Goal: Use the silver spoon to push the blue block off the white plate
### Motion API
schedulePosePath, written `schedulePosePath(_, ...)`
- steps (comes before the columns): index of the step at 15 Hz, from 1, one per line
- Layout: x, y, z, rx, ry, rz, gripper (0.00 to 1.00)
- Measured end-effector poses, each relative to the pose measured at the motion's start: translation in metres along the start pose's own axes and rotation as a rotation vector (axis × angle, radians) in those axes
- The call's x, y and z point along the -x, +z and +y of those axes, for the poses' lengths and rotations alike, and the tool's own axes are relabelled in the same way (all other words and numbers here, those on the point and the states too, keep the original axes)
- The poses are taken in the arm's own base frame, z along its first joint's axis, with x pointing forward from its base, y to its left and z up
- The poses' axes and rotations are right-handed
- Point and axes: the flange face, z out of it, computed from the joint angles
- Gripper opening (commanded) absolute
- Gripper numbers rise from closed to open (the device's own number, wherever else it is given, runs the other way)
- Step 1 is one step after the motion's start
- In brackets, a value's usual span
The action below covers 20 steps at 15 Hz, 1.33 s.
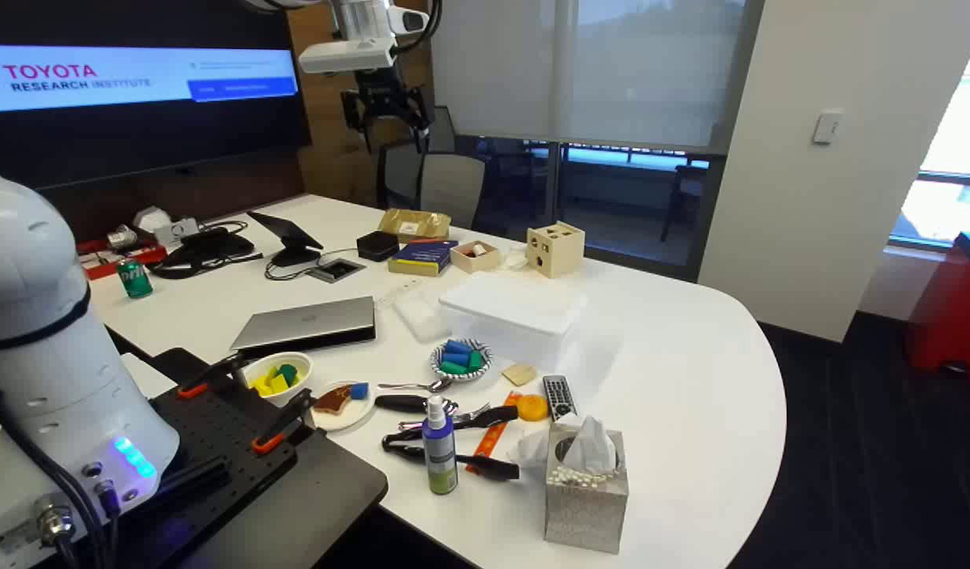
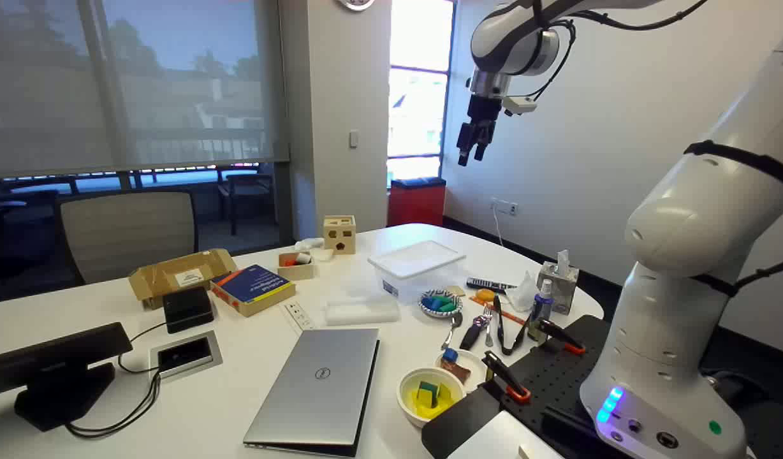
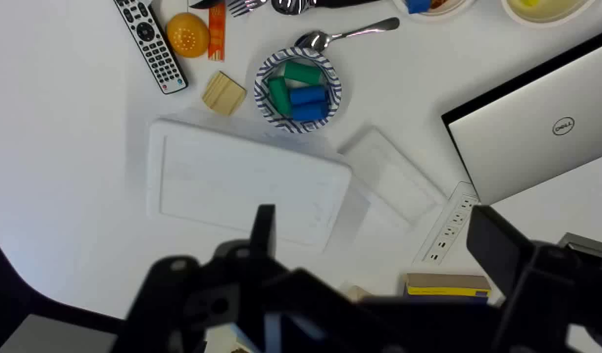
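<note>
The silver spoon lies flat on the table, beside the patterned bowl, in both exterior views (image 1: 436,386) (image 2: 454,321) and in the wrist view (image 3: 316,40). The white plate (image 1: 362,409) (image 2: 475,368) stands near the robot's base, its edge also at the top of the wrist view (image 3: 445,14). The small blue block (image 1: 359,391) (image 2: 450,355) sits on the plate's edge area beside a brown piece (image 1: 332,400); it is cut off in the wrist view (image 3: 418,6). My gripper (image 1: 396,142) (image 2: 470,157) (image 3: 375,212) is open and empty, high above the table, away from spoon and plate.
A patterned bowl (image 1: 435,367) holds blue and green blocks. A bowl with yellow pieces (image 1: 309,365) stands beside the plate. Black-handled utensils (image 1: 402,404), tongs (image 1: 406,452), a spray bottle (image 1: 440,454), a laptop (image 1: 315,322) and a lidded clear bin (image 1: 516,304) are around. Black clamps (image 2: 507,376) edge the base.
</note>
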Motion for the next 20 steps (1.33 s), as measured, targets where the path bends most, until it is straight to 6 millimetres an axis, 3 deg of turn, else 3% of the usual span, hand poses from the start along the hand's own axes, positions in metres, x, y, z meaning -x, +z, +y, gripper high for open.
schedulePosePath(4,-0.001,0.004,-0.002,-0.008,0.005,-0.006,1.00)
schedulePosePath(8,-0.010,0.044,-0.011,-0.021,0.067,-0.050,1.00)
schedulePosePath(11,-0.017,0.097,-0.014,-0.055,0.160,-0.067,1.00)
schedulePosePath(15,-0.021,0.190,-0.021,-0.155,0.312,-0.102,1.00)
schedulePosePath(20,-0.012,0.296,-0.033,-0.212,0.511,-0.182,1.00)
